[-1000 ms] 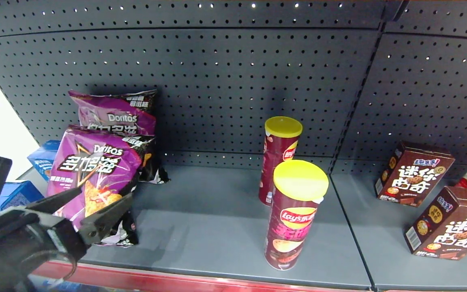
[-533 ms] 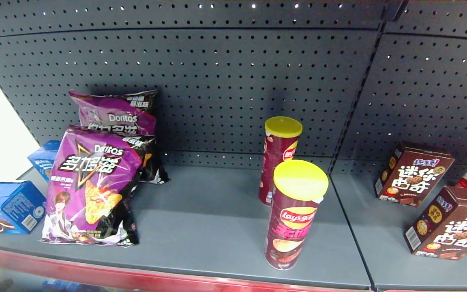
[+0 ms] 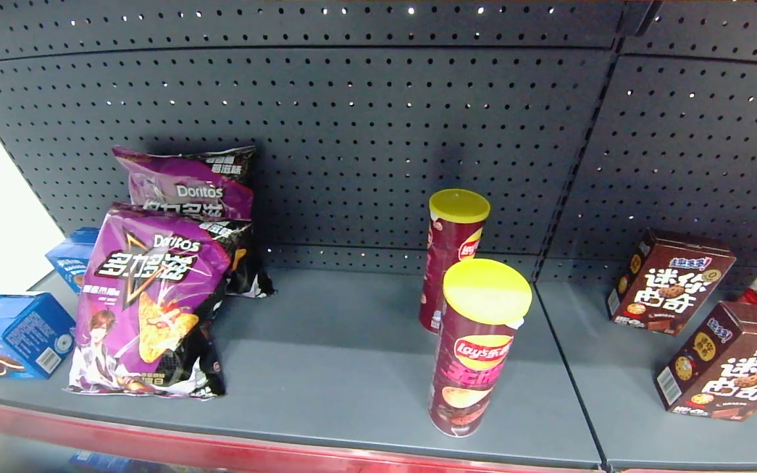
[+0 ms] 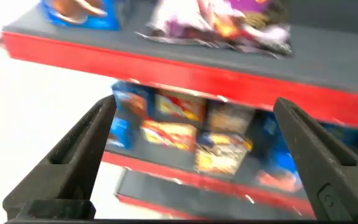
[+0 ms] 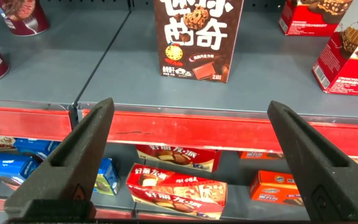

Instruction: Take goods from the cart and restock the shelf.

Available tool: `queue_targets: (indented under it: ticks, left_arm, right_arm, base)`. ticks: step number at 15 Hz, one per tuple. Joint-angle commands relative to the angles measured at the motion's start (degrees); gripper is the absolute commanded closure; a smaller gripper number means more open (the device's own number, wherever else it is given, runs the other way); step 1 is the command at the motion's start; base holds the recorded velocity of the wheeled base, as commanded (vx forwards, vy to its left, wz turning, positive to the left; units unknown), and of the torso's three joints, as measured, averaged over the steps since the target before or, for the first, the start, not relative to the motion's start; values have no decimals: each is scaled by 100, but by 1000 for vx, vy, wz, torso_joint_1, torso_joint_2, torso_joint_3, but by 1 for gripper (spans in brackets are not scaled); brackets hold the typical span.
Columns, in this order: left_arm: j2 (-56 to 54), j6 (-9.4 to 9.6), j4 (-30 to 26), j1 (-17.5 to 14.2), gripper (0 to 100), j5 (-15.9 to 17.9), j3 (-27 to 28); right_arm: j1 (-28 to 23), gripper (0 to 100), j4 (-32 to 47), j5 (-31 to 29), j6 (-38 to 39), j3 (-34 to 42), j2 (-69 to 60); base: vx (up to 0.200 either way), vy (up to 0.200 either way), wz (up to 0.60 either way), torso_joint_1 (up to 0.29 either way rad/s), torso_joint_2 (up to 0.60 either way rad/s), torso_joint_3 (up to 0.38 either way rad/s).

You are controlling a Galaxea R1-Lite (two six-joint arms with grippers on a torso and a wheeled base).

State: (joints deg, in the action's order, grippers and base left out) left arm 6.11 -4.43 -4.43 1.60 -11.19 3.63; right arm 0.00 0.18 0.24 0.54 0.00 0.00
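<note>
Between loads, by look of it. Left gripper (image 4: 194, 106) off shelf (image 3: 339, 355) front edge, jaws spread wide, empty. Right gripper (image 5: 191, 106) likewise, facing cookie box (image 5: 197, 37). Purple chip bag (image 3: 148, 302) at left front corner. Next: fetch goods from cart.

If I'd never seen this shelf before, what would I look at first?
Probably the dark red chip tube with its bright yellow lid, standing near the front of the grey shelf, with its twin right behind it. Next come the shiny front purple chip bag and the back purple chip bag on the left. Two brown cookie boxes sit off to the right.
</note>
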Motion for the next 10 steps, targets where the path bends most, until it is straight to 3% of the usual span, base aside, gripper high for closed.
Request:
queue_targets:
  ticks: [1,2,4,5,8,10]
  left_arm:
    - [-224,12,232,-10,0,144,-135]
    - [-233,38,258,-28,0,724,-152]
    - [-444,469,284,-107,0,1014,-302]
    - [-602,530,363,-116,0,1049,-337]
    - [-611,319,434,-116,0,864,-346]
    - [-611,302,434,-116,0,882,-346]
  right_arm:
    - [0,0,-1,2,-1,0,9]
    - [0,0,-1,2,-1,0,9]
    - [0,0,-1,2,-1,0,9]
    - [0,0,-1,2,-1,0,9]
    - [0,0,-1,2,-1,0,9]
    - [0,0,-1,2,-1,0,9]
  base:
    - [0,0,0,0,0,0]
    - [0,0,0,0,0,0]
    - [0,0,0,0,0,0]
    - [0,0,0,0,0,0]
    - [0,0,0,0,0,0]
    - [0,0,0,0,0,0]
